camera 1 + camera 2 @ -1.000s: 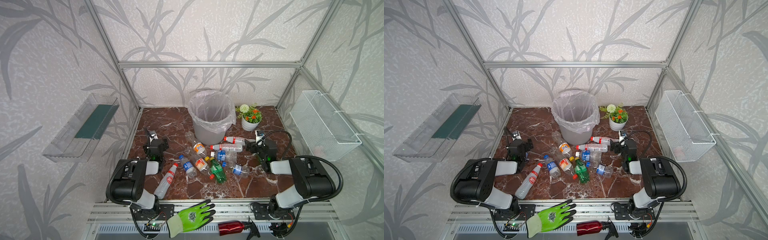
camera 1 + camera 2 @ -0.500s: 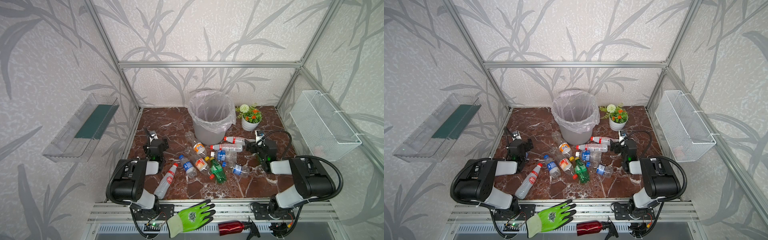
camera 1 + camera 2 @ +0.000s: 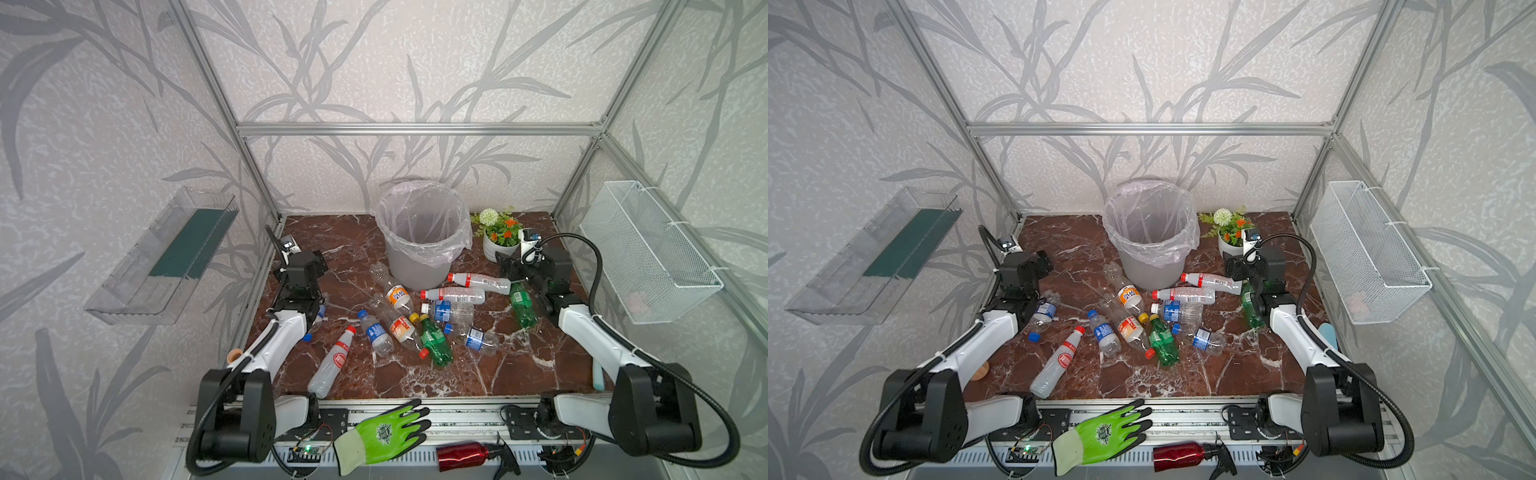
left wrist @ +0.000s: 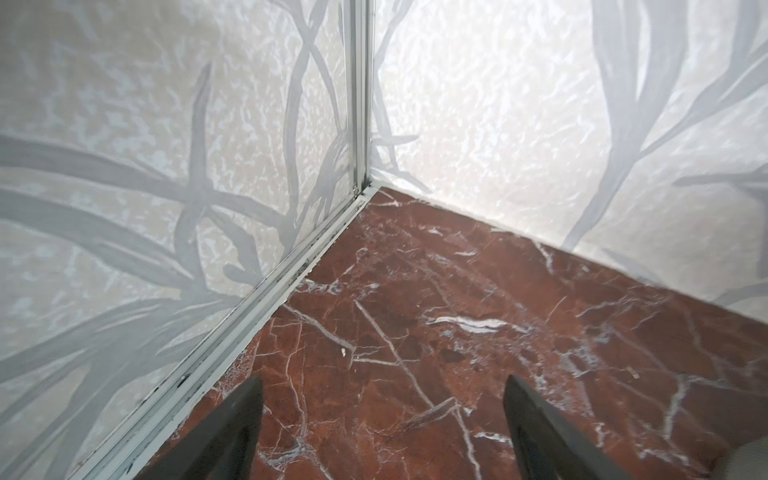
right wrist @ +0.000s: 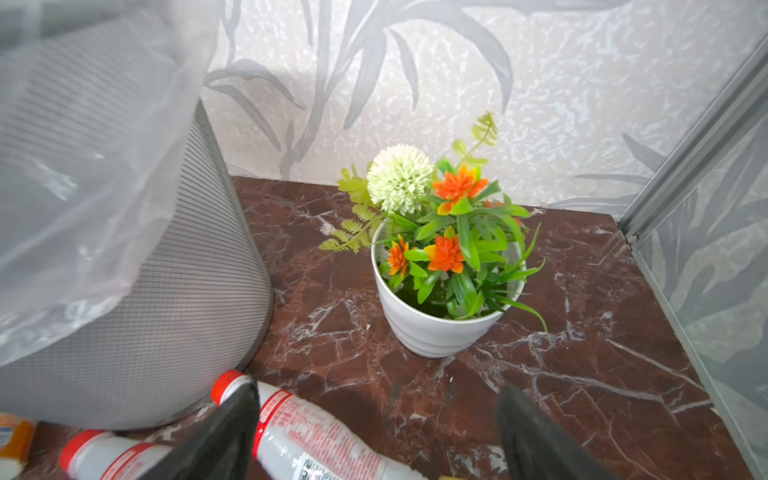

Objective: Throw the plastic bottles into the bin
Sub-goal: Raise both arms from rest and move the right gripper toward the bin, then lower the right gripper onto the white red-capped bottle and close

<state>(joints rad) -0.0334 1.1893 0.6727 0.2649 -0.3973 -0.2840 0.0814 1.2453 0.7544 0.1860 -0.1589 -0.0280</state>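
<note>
Looks into a corner: red-brown marble floor (image 4: pixel 478 291) meeting two leaf-patterned walls (image 4: pixel 124 166) at an aluminium post (image 4: pixel 359 91) and rail (image 4: pixel 266 299). Frames the left gripper (image 4: pixel 383 380), dark fingers (image 4: pixel 232 428) spread apart over bare marble.

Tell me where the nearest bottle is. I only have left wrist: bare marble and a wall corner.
Observer: A blue-label bottle lies beside the left arm, nearer the robot's base than the left hand.
Operator: Bin?
Observer: The bin stands at the middle of the back wall.
Operator: Right arm?
Observer: The right hand is open, close by a red-cap bottle at the bin's foot.
</note>
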